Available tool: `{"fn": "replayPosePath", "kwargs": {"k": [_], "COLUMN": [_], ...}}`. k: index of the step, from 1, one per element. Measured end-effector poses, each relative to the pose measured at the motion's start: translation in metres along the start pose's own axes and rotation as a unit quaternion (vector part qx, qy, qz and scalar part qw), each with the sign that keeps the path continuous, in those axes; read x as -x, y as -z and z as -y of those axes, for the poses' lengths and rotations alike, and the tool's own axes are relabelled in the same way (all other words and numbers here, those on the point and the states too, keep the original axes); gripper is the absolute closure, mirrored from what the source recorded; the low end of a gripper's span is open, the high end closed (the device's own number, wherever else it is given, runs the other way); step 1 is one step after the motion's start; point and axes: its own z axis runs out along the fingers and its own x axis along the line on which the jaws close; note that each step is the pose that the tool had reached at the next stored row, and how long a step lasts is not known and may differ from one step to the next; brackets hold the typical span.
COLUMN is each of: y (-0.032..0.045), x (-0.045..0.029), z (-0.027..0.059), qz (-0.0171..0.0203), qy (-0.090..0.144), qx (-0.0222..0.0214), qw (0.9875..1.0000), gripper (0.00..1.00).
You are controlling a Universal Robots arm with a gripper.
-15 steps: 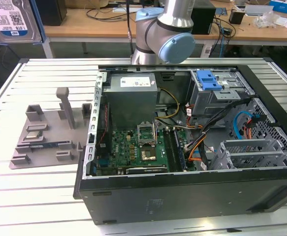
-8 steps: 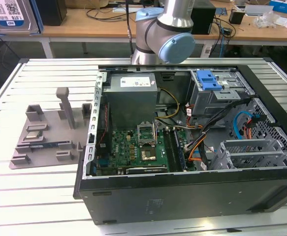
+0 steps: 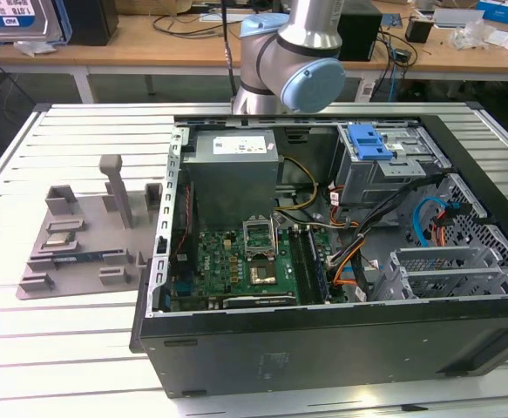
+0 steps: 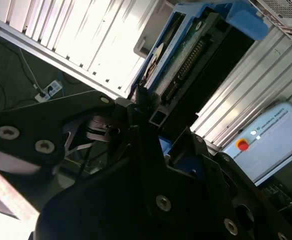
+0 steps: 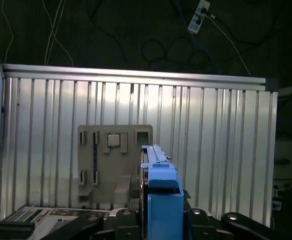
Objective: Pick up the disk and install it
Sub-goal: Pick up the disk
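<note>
Evidently the disk (image 5: 156,170) stands on edge, pinched in the gripper (image 5: 161,221), raised well above the table (image 5: 226,125) and grey tray (image 5: 103,170). Gripped by so little, it might twist or slip, then jam against the cage (image 3: 384,170).

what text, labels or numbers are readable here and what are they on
No text can be read.
White sticker on the large grey metal box: print too small to read.
Label on the silver-grey disk with blue side rails: blurred, unreadable.
Pale blue box with a red button: faint marks, unreadable.
</note>
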Motion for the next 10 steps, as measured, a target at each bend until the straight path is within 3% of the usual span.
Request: {"fn": "replayPosePath", "kwargs": {"k": [5, 8, 10], "y": [0.0000, 0.0000, -0.0001], "x": [-0.0005, -0.0049, -0.0077], "z": [-0.0001, 0.0008, 0.0099], "qz": [0.0003, 0.0012, 0.0012], "qy": [0.000, 0.000, 0.000], "qx": [-0.0001, -0.0001, 0.0005], "qw": [1.0000, 1.0000, 1.0000], "gripper": [0.63, 0.63, 0.63]}}
